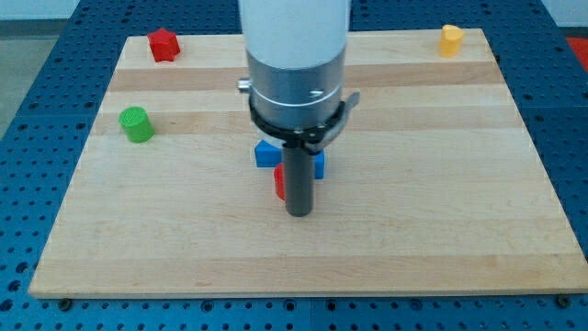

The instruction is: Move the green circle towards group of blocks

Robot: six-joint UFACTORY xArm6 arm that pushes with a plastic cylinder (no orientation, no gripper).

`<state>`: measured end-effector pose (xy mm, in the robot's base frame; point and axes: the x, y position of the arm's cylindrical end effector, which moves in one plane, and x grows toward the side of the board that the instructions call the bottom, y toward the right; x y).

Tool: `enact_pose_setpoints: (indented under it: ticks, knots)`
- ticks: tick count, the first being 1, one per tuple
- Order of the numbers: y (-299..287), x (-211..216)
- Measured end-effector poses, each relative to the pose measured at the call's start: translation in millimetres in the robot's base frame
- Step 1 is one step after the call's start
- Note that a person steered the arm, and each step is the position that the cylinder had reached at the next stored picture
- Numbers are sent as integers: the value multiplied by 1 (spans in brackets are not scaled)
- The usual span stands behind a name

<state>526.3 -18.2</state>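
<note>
Blue perforated floor plate surrounds a light wooden bench point(441, 221), boards running from the view's left to the view's right, all four edges in frame. The arm enters from the view's top at centre: white cylindrical body, grey collar with a black clamp ring, then the dark rod. My tip point(299, 213) sits on the bench just below centre, toward the view's bottom edge. No jaws are fitted on this rig, so no spread or pinch state can be recorded; the rod is the only tool. Green circle point(137, 124), a short cylinder, stands near the bench's left edge, roughly level with the collar and well apart from my tip and from the central cluster. The central cluster lies directly behind and beside the rod: one blue block point(267, 153) to the view's left of the rod, a second blue block point(318, 164) showing at the rod's right side, and a red block point(279, 182) close against the rod's left side just above my tip; whether it touches cannot be told. All three are partly hidden by the rod, so shapes unclear. A red star-like block point(163, 44) sits at the top-left corner. A yellow block point(450, 40) sits near the top-right corner.
</note>
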Motion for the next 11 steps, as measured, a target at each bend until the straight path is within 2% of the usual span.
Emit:
enact_pose_setpoints:
  ticks: [3, 4, 5, 6, 7, 8, 10, 11]
  knots:
    - [-30, -23]
    - [-44, -2]
    - [-116, 3]
    - [-201, -14]
    - [-274, -49]
    - [-287, -65]
    - [-287, -161]
    - [-266, -162]
